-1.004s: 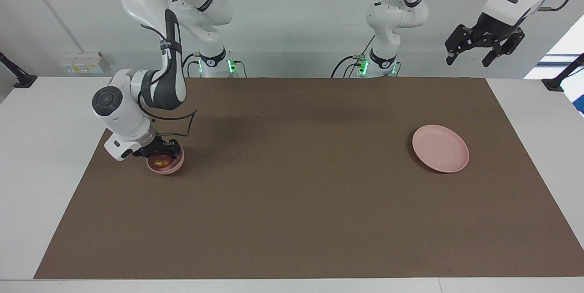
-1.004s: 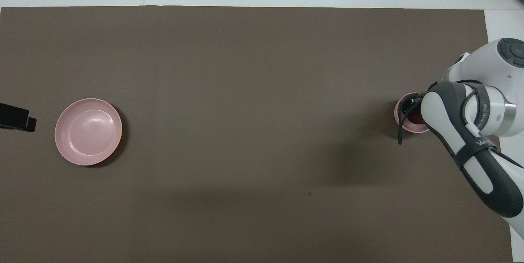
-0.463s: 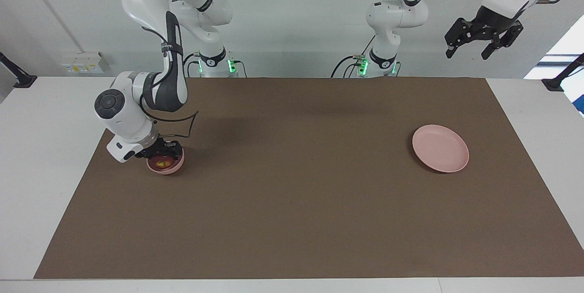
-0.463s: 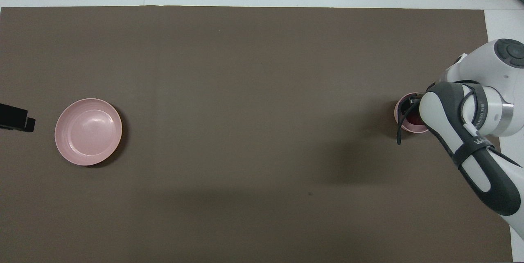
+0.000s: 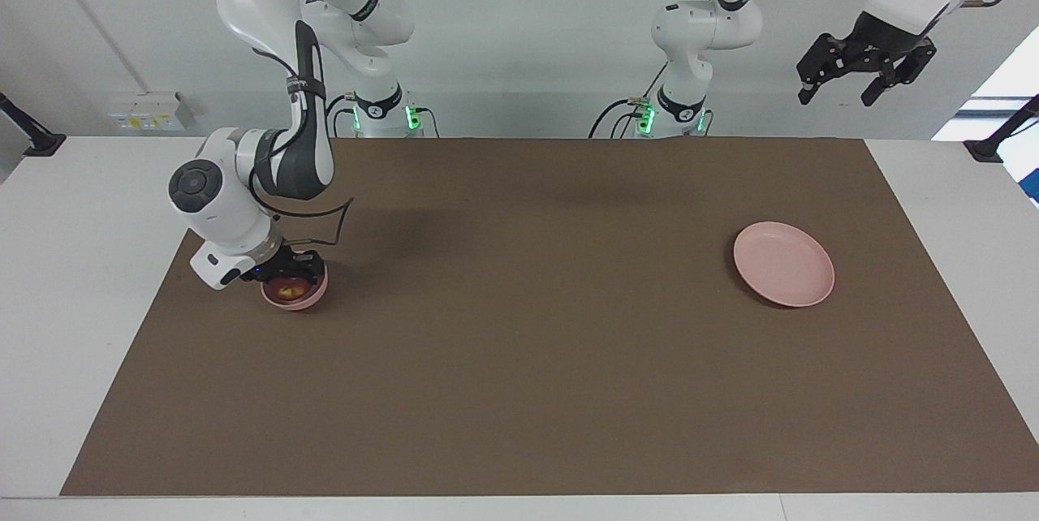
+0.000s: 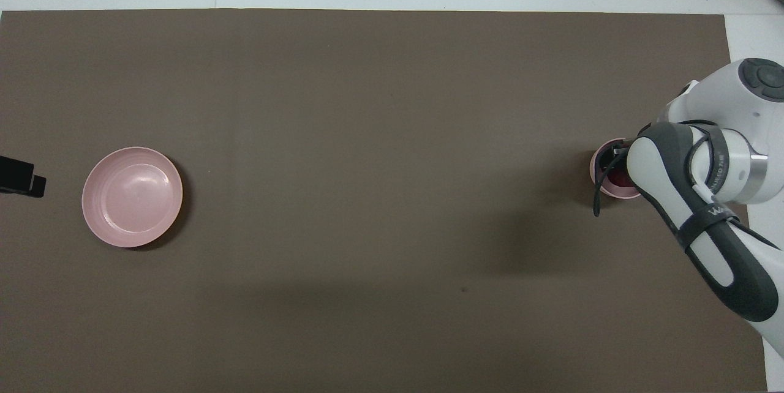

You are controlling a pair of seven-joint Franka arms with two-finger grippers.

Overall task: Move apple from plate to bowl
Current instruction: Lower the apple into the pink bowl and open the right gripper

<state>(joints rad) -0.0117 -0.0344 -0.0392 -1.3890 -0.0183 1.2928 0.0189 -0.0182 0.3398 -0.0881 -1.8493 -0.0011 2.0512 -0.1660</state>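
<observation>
In the facing view the bowl point(image 5: 296, 291) sits on the brown mat point(image 5: 536, 326) toward the right arm's end of the table; the apple point(image 5: 287, 289) lies inside it, its yellowish patch upward; the right gripper point(image 5: 284, 268) hangs right at the bowl's rim on the side nearer the robots, close by the apple, though whether its fingers are apart or together, and whether they hold the apple, cannot be told from here; the plate point(image 5: 783, 263) lies bare on the mat, well apart from the bowl, toward the left arm's end; the left gripper point(image 5: 862, 66) waits high in the air, well apart from the bowl, its fingers spread wide with nothing between them.

In the overhead view the bowl point(image 6: 606, 172) is largely covered by the right arm's wrist; a sliver of the dark-red apple point(image 6: 617, 179) shows within it; the plate point(image 6: 132, 196) lies toward the left arm's end, level with the bowl; only a dark tip of the left gripper point(image 6: 21, 177) shows at the frame's edge, beside the plate.
</observation>
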